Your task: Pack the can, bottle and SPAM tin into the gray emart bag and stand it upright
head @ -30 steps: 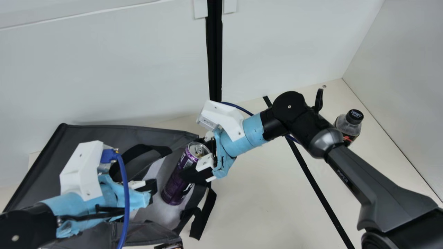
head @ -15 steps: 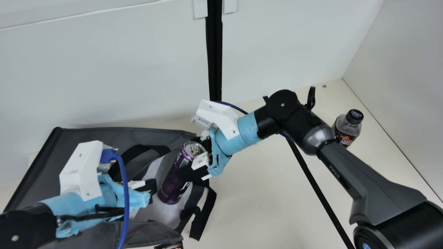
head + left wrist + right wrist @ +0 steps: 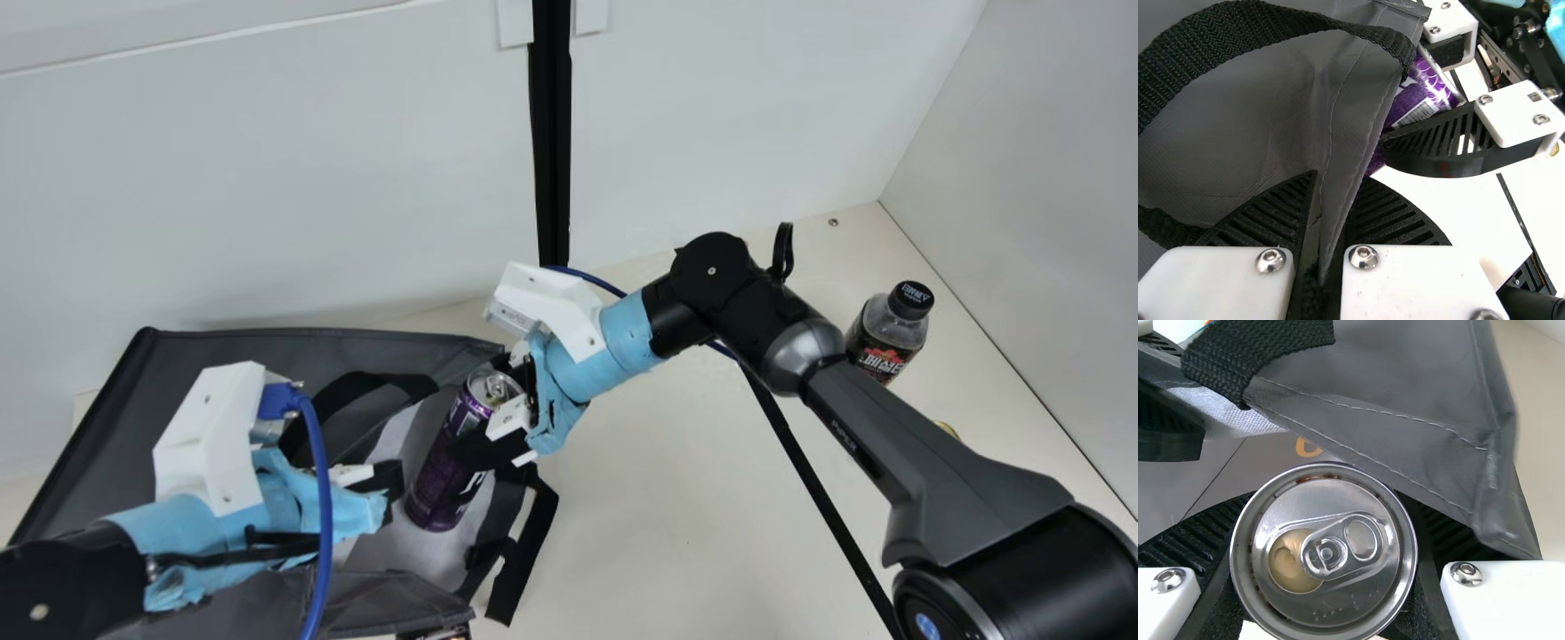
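Guide the can (image 3: 444,484) in base first — with the bag (image 3: 222,356) held wide

The left tool (image 3: 1338,181), closed on the bag's edge, should hold this cloth firmly; the right tool (image 3: 1328,500), gripping the can, should push gently — without catching the strap (image 3: 525,551). The can leans at the bag's mouth, below and left of the main view's centre: tall, purple, silver-topped, its lid opened.

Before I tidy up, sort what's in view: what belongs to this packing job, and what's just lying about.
For the job:
- purple can
- gray bag
- bottle
- yellow-edged thing behind the right arm, possibly the SPAM tin

Lying about:
- black strip across the table
- dark item at the main view's bottom edge, purpose unclear
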### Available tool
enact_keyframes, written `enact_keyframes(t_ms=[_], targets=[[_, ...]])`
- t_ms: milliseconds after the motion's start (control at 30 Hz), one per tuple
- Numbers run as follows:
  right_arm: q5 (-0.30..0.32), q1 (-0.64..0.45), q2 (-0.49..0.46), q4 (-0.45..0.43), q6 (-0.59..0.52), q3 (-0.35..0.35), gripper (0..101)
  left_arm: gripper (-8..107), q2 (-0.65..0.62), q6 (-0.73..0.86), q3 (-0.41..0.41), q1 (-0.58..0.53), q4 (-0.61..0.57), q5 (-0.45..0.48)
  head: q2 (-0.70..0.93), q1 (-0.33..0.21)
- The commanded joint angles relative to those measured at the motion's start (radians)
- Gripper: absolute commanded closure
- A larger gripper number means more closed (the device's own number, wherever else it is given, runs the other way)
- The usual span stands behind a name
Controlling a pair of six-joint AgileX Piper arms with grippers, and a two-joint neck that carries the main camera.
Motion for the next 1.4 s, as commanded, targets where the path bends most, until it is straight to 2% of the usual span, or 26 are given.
enact_keyframes(t_ms=[0, 367, 800, 1333, 1367], targets=[[-0.006, 0.006, 0.004, 0.003, -0.001, 0.003, 101, 107, 0.0, 0.0, 0.0, 0.0, 0.0, 0.0, -0.001, -0.021], [-0.037, 0.05, 0.027, 0.025, 0.006, -0.001, 101, 107, 0.0, 0.0, 0.0, 0.0, 0.0, 0.0, -0.001, -0.021], [-0.081, 0.082, 0.071, 0.054, 0.038, -0.041, 101, 107, 0.0, 0.0, 0.0, 0.0, 0.0, 0.0, -0.001, -0.021], [-0.127, 0.137, 0.107, 0.03, 0.048, -0.058, 101, 107, 0.0, 0.0, 0.0, 0.0, 0.0, 0.0, -0.001, -0.021], [-0.128, 0.139, 0.109, 0.029, 0.048, -0.06, 98, 107, 0.0, 0.0, 0.0, 0.0, 0.0, 0.0, -0.001, -0.021]])
